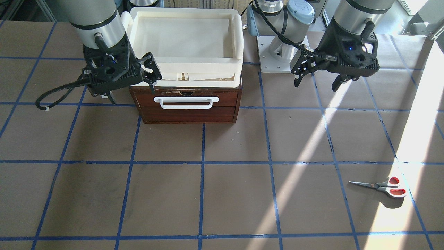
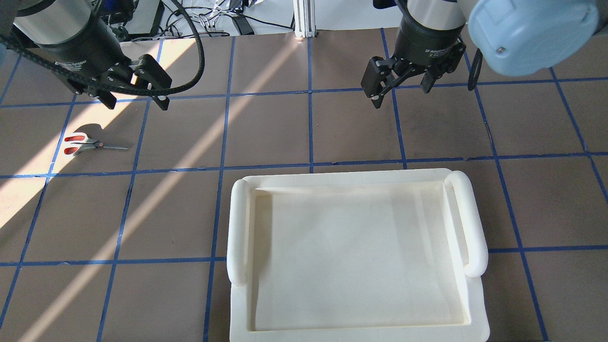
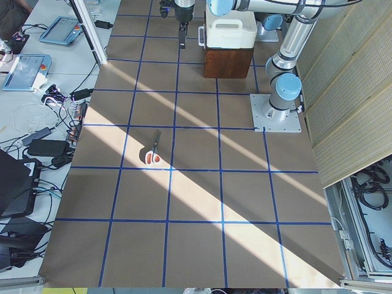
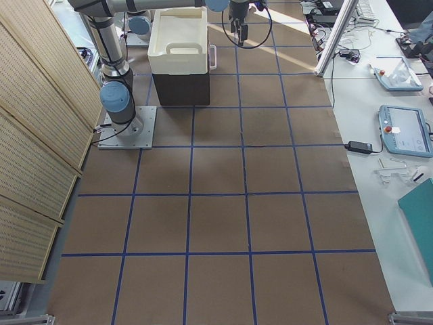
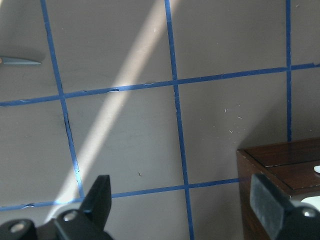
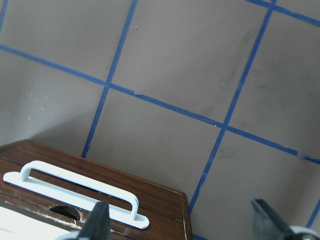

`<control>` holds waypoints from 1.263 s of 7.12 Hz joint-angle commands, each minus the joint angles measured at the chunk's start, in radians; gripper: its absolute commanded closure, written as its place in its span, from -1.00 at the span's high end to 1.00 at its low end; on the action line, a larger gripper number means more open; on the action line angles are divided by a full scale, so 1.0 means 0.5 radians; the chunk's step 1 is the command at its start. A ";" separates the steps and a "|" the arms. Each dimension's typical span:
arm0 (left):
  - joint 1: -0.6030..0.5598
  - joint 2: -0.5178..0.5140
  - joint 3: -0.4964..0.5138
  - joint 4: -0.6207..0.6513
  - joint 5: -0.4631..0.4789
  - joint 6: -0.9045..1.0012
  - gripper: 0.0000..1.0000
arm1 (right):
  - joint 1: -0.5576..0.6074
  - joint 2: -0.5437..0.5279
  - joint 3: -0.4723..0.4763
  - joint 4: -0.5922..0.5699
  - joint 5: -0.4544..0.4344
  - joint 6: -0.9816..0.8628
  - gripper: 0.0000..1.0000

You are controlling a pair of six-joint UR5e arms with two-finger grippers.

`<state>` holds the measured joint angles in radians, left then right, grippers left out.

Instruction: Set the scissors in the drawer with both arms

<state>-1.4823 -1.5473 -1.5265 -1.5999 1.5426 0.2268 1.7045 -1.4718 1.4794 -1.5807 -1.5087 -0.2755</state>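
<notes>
The scissors (image 1: 385, 187) lie flat on the brown table, in a sunlit patch far out on my left side. They also show in the overhead view (image 2: 88, 144) and the exterior left view (image 3: 153, 153); a blade tip (image 5: 20, 61) shows in the left wrist view. The dark wooden drawer (image 1: 187, 102) with its white bar handle (image 6: 75, 187) is shut. My left gripper (image 1: 316, 85) (image 2: 137, 104) hangs open and empty above the table, apart from the scissors. My right gripper (image 1: 132, 94) (image 2: 399, 95) hangs open and empty beside the drawer's front corner.
A cream plastic tray (image 2: 351, 178) sits on top of the wooden drawer box (image 5: 280, 170). Blue tape lines grid the table. A black cable loops from the right wrist (image 1: 52, 97). The left arm's base plate (image 1: 277, 55) stands beside the box.
</notes>
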 commanded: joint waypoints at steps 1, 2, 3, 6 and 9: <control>0.181 -0.050 0.000 0.033 0.007 0.565 1.00 | 0.070 0.136 -0.007 0.075 0.075 -0.292 1.00; 0.282 -0.084 0.000 0.040 0.016 0.787 1.00 | 0.106 0.215 -0.035 0.075 0.090 -0.496 1.00; 0.383 -0.132 0.000 0.049 0.019 1.150 1.00 | 0.110 0.241 -0.047 0.075 0.094 -0.744 1.00; 0.617 -0.283 -0.006 0.101 0.026 1.946 1.00 | 0.092 0.311 -0.090 0.160 0.109 -1.541 1.00; 0.710 -0.488 -0.058 0.468 0.156 2.642 1.00 | 0.168 0.495 -0.090 0.247 0.118 -2.141 1.00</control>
<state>-1.1376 -1.7495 -1.5413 -1.4555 1.5777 1.4005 1.7639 -1.2683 1.4351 -1.4552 -1.4421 -1.2319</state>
